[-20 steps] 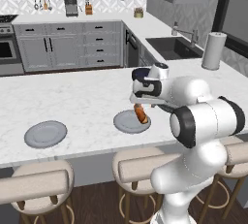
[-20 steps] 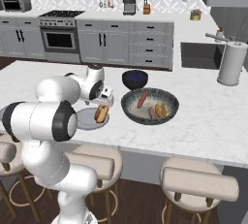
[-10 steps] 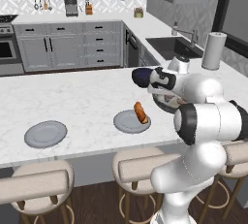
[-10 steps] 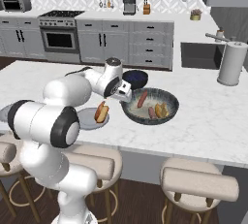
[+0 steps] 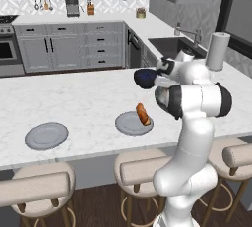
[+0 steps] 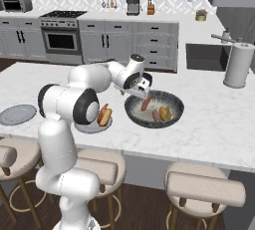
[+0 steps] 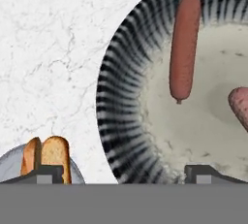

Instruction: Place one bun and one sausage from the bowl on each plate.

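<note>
The two-finger gripper (image 7: 124,172) stood wide open and empty over the rim of the wide grey bowl with a pale speckled inside (image 7: 121,121). A long reddish sausage (image 7: 184,43) lay ahead of the fingertips, lengthwise along the view; a second (image 7: 240,105) was cut off at the edge. A split brown bun (image 7: 47,157) sat on the near flat grey plate (image 7: 9,169), largely hidden.

Arm (image 6: 94,77) stretched forward, claw (image 6: 139,88) wide open, pointing down.

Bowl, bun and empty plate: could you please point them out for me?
bowl (image 6: 132,117): right base view, near rim.
bun (image 5: 142,114): left base view, its middle.
empty plate (image 5: 46,135): left base view, its centre.
</note>
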Robot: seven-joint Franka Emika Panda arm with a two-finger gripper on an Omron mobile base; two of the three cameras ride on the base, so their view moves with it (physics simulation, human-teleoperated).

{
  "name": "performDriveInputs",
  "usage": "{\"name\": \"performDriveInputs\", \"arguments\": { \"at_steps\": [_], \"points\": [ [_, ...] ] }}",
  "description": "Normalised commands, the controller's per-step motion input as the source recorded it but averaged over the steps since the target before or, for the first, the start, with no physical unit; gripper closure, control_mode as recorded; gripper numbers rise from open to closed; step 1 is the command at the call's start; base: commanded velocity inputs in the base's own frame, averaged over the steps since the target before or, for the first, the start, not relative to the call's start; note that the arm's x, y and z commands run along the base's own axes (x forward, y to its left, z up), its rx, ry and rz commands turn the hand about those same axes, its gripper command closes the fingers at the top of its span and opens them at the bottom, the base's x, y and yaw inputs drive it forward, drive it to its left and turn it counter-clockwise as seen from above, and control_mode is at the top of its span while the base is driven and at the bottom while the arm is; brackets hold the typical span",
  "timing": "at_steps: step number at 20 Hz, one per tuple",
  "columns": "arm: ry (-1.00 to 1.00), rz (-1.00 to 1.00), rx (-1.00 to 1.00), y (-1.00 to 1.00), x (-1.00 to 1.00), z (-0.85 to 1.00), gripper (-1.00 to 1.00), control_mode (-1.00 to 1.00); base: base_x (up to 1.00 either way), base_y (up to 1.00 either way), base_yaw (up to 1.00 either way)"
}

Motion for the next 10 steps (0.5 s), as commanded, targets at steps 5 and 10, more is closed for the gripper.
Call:
{"name": "performDriveInputs", "arguments": {
  "at_steps": [5, 10],
  "points": [
    [0.00, -0.07, 0.00, -0.50, 0.41, -0.42, -1.00, -1.00, 0.00, 0.00, 0.00],
    [0.00, -0.03, 0.00, -0.31, 0.26, -0.39, -1.00, -1.00, 0.00, 0.00, 0.00]
  ]
}}
